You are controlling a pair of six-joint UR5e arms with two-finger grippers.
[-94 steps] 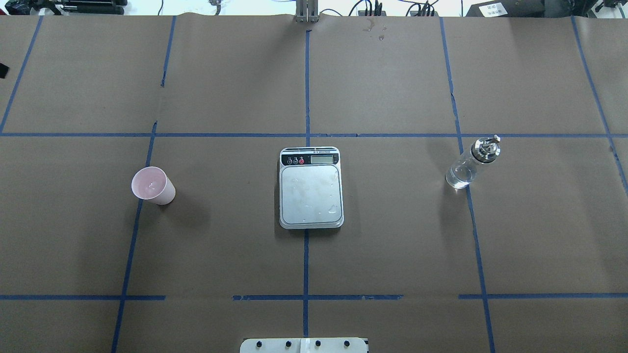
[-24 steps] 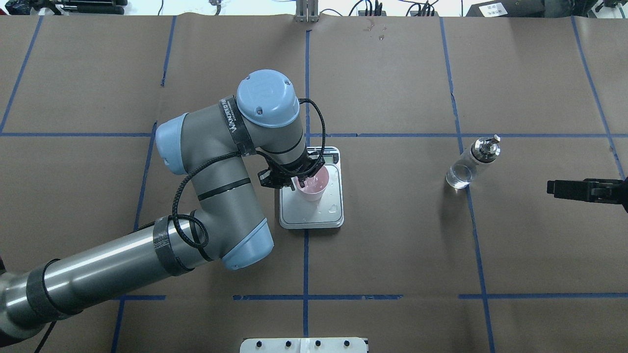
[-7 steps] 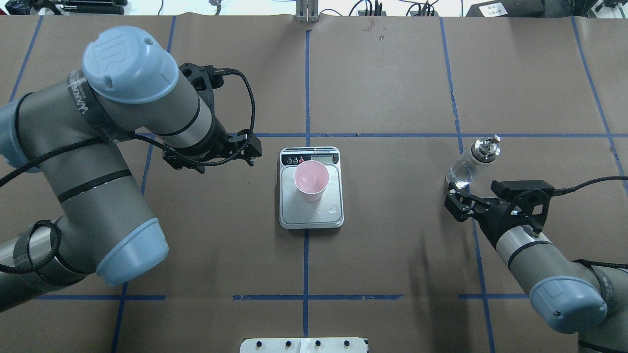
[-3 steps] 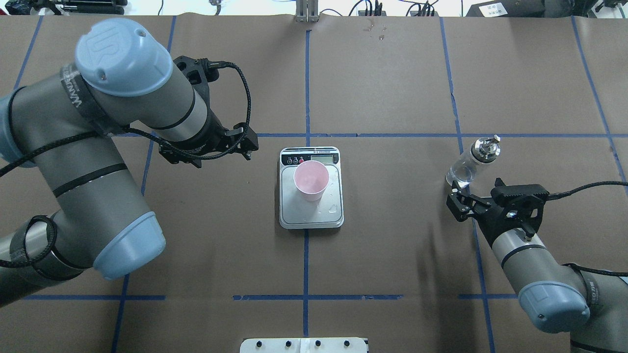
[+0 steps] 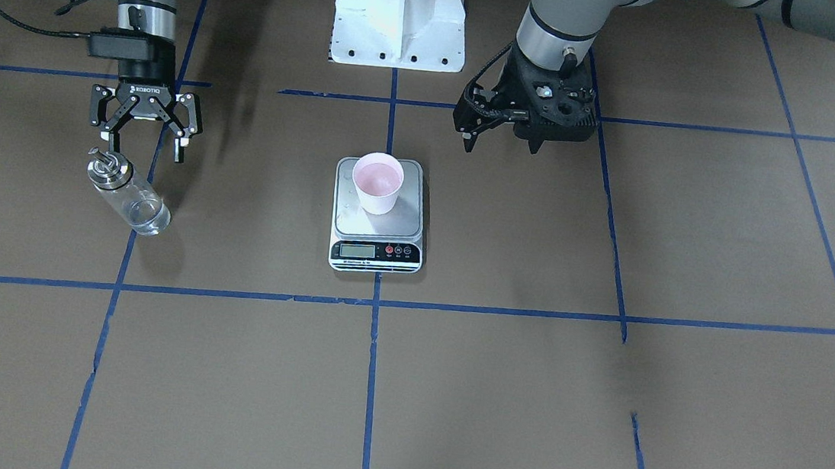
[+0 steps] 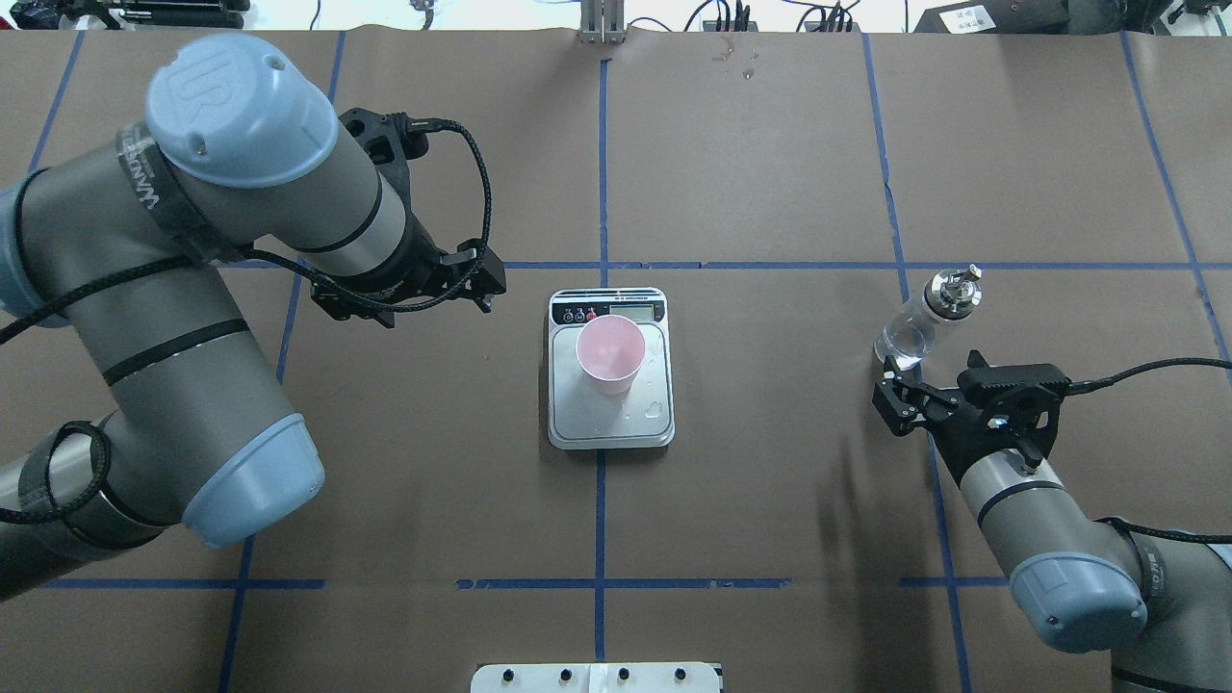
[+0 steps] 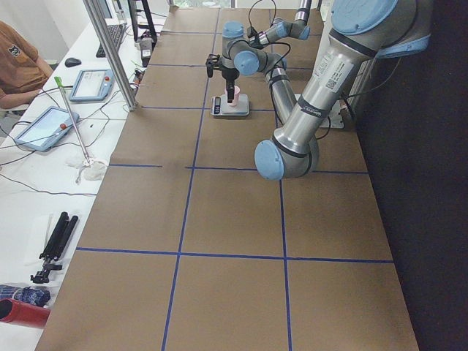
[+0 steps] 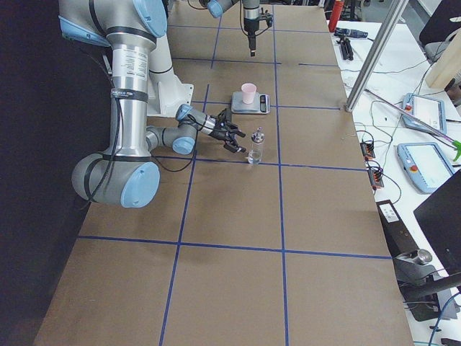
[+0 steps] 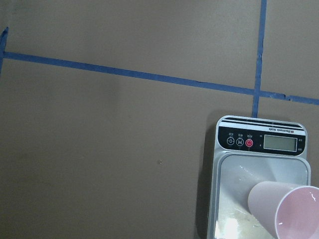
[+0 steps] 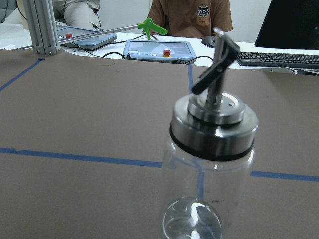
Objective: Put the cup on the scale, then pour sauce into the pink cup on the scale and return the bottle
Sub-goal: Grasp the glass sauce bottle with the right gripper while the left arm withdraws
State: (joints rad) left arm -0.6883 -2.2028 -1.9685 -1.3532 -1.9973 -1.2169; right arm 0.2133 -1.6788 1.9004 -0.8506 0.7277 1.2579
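1. The cup stood upright on the scale, in the middle of the weighing plate. So the first step looked done.
2. The cup looked empty inside, so no sauce had been poured yet.
3. The left claw hung above the tabletop, off to the side of the scale and apart from the cup. Its fingers looked spread, and it held nothing.
4. The bottle stood upright on the tabletop, well away from the scale, on the robot's right side. The sauce in it was clear and hard to see through the glass.
5. The right claw was wide open and pointed at the bottle. It was just beside the bottle, on the robot's side of it, and not touching it. It held nothing.
6. The wrist camera on that arm looked right at the shiny cap and spout, up close.
7. I think the step in hand was reaching for the bottle.
8. Next, the right claw would need to slide forward until the glass sat between its fingers, then squeeze on the body below the cap.
9. It would need a firm, level hold, because the glass is smooth and a bump could tip the bottle over.
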